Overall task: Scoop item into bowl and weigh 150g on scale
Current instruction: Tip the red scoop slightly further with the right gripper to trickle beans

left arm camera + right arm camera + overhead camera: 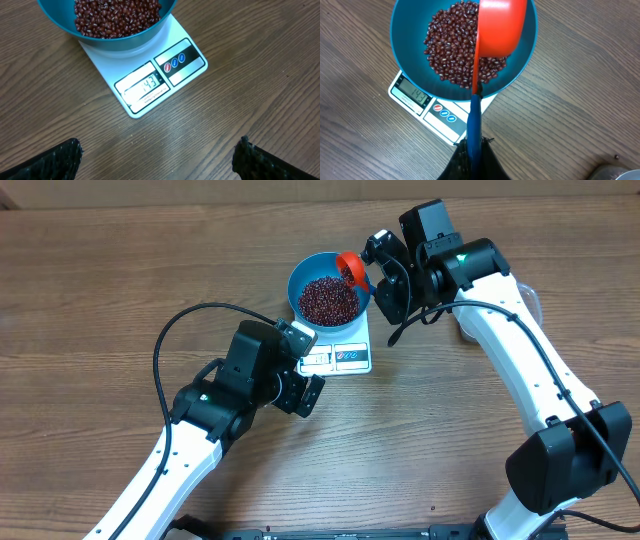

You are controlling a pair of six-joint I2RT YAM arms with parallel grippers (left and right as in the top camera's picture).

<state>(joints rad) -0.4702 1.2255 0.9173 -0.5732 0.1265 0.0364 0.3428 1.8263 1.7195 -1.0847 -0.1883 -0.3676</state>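
Over the far right rim of the bowl (297, 288), the right gripper (474, 150) is pinched tight on the blue handle of a red scoop (350, 268), whose cup is tipped on its side above the beans (328, 300). The beans lie in a loose heap inside the bowl, and the bowl sits on the far end of the scale (345, 357), leaving the display on the near edge uncovered. It reads what looks like 143, so the weight seems a little short of the target. The handle's long axis runs straight from the right gripper out to the cup, and the bowl lies just left of that gripper, so any further topping-up likely falls to the right arm, in small amounts to avoid overshooting. A few beans are left in the cup. Near the scale's near edge, the left gripper (155, 167) hangs with its jaws spread wide and holding nothing, apart from scale and bowl.
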